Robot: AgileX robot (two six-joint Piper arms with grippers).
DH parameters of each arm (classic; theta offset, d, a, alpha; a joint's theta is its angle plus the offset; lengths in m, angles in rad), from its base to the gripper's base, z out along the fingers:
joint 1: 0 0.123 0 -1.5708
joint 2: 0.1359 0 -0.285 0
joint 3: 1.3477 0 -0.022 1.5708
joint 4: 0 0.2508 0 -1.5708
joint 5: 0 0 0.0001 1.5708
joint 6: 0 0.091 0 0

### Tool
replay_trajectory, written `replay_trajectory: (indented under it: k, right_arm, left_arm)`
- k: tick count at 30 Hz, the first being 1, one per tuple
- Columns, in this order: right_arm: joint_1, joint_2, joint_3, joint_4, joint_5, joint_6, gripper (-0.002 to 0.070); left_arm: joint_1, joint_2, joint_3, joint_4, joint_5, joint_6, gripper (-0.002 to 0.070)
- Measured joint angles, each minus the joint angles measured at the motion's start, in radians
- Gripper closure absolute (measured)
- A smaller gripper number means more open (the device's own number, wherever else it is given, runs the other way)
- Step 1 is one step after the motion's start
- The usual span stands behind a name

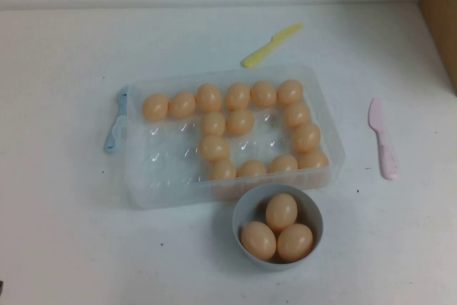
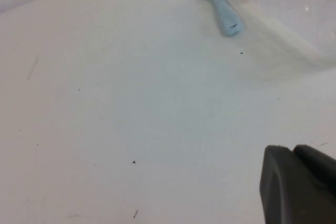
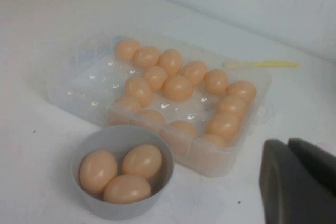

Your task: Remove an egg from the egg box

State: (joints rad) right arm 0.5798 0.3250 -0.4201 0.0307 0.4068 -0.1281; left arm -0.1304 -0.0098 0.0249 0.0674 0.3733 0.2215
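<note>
The clear plastic egg box [image 1: 157, 176] lies at the table's middle with a light blue utensil [image 1: 116, 130] on the table to its left. It holds several peach-orange eggs, such as the egg [image 1: 213, 148] near its middle; the left cups are bare. Only the tip of my left gripper shows in the high view. My left gripper [image 2: 294, 150] is shut and empty, low over the bare table left of the box [image 2: 283, 14] and the utensil [image 2: 223, 9]. My right gripper [image 3: 287, 142] is shut and empty, off the box's [image 3: 79, 85] near right corner.
A grey-blue bowl [image 1: 246, 208] with three eggs stands just in front of the box; it also shows in the right wrist view [image 3: 89, 203]. A yellow plastic knife [image 1: 271, 45] lies behind the box. A pink knife [image 1: 382, 137] lies to its right. A brown box [image 1: 443, 12] stands far right.
</note>
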Motion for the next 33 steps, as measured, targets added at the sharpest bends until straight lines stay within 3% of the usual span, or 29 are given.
replay_trajectory:
  k: [6,20,33]
  right_arm:
    - [-0.101,-0.075,0.197,-0.021,-0.218,0.037,0.0694]
    - [-0.591,-0.328,0.415,-0.019,-0.25,0.046,0.0694]
    - [-0.624,-0.332,0.446,0.034,-0.1,0.054,0.0694]
  left_arm:
    - [0.0,0.0,0.0,0.0,0.0,0.0,0.0679]
    - [0.0,0.0,0.0,0.0,0.0,0.0,0.0679]
    - [0.0,0.0,0.0,0.0,0.0,0.0,0.0679]
